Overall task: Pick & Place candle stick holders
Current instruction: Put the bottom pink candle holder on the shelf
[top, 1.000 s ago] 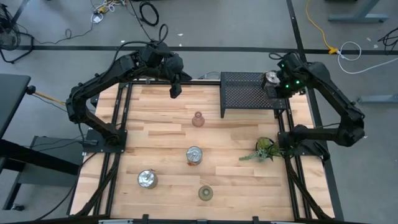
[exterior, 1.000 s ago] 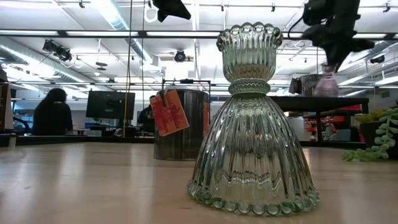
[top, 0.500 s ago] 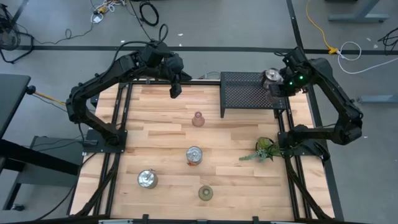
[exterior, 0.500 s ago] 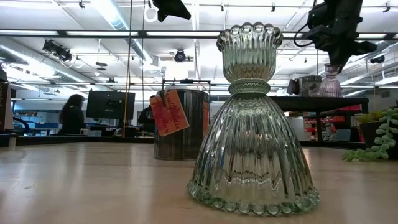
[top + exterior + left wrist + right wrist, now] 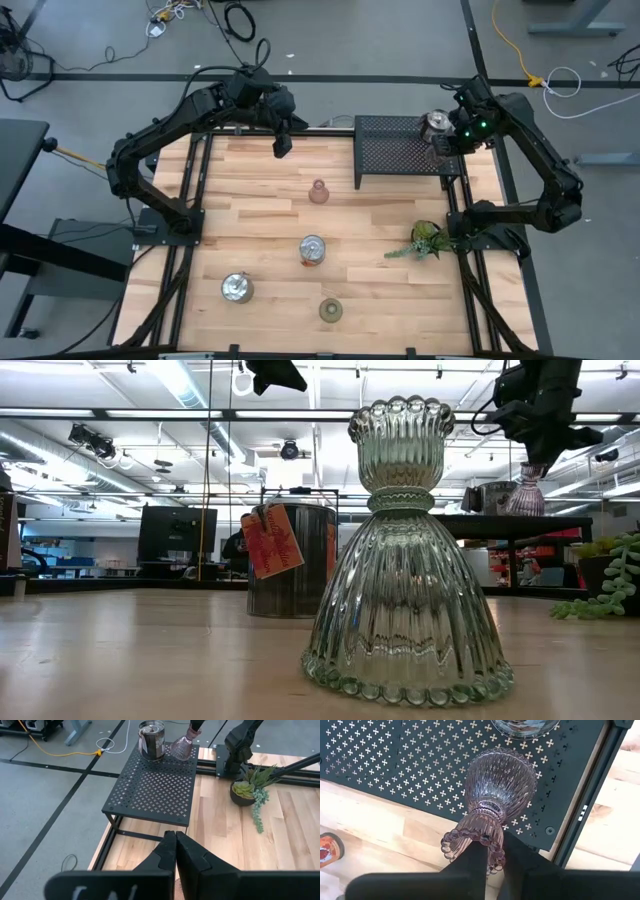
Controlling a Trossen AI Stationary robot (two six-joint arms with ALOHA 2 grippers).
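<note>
Pink glass holder (image 5: 492, 795) now on rack (image 5: 395, 765) | right end effector (image 5: 492, 851) still pinching its rim

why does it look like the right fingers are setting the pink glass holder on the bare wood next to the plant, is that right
Not the wood: the right fingers grip the pink glass holder on the black mesh rack, as the right wrist view shows.

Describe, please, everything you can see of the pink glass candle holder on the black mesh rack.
The pink glass candle holder is ribbed, translucent glass with a flared bell-shaped base, a narrow beaded waist and a small scalloped cup. It stands upright on the black mesh rack, near its front right corner, close beside a silver metallic holder. The right gripper is at its cup from above, its fingers on the scalloped rim, barely parted.
</note>
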